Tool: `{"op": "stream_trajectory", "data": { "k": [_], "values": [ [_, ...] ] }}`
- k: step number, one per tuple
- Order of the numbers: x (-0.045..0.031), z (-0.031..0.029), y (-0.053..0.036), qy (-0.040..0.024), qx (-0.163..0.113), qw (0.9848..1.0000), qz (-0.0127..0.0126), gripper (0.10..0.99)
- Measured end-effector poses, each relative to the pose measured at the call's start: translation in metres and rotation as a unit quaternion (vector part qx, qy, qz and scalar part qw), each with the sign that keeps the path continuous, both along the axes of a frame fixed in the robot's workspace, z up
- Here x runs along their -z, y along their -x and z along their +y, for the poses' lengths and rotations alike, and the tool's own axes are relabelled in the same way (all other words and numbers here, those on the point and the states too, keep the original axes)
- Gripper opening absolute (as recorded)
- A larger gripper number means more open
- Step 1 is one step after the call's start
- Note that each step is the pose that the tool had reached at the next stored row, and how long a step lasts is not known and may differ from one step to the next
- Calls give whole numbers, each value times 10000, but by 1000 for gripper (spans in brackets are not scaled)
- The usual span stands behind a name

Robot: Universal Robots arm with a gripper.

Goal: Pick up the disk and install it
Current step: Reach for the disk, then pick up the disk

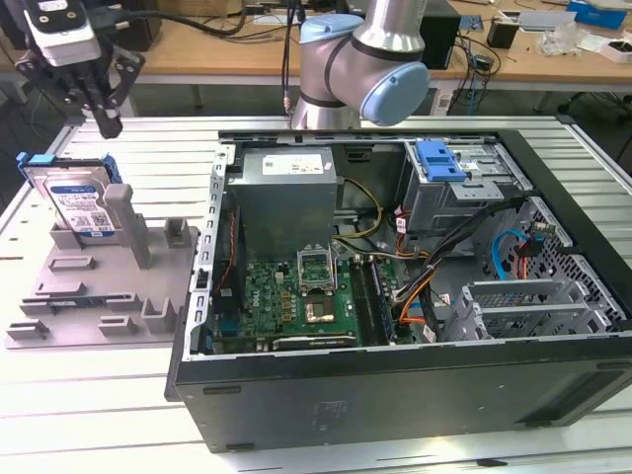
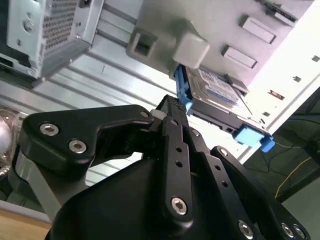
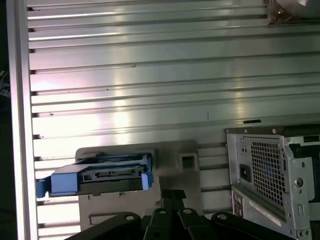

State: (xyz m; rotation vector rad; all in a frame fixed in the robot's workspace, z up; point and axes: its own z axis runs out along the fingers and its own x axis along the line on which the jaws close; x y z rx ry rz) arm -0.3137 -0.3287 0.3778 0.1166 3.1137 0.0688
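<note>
Nearest me, the ribbed metal table (image 1: 109, 415) carries the open case (image 1: 395, 296). At its nine o'clock a grey rack (image 1: 109, 286) props the disk (image 1: 79, 202) on edge. The claw (image 1: 107, 123) hangs at the disk's twelve, apart from it — fingers pressed together, empty. Beyond — wooden benches (image 1: 197, 47).

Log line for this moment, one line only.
phase: pre-grasp | end effector: shut, empty, just above disk, apart | disk: upright in grey holder | case: open

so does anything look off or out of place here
Nothing stands out. The disk leans back in its grey holder, the gripper hangs close by without touching, and the open computer case looks undamaged.
</note>
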Motion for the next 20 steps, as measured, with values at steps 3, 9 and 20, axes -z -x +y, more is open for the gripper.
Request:
{"op": "stream_trajectory", "data": {
  "k": [3, 9, 20],
  "values": [
    [14, 70, 125, 0, 0, 10000, 0, 106],
    [37, 204, 339, 0, -1, 10000, 0, 106],
    [36, 210, 346, -4, 0, 10000, -20, 106]
  ]
}}
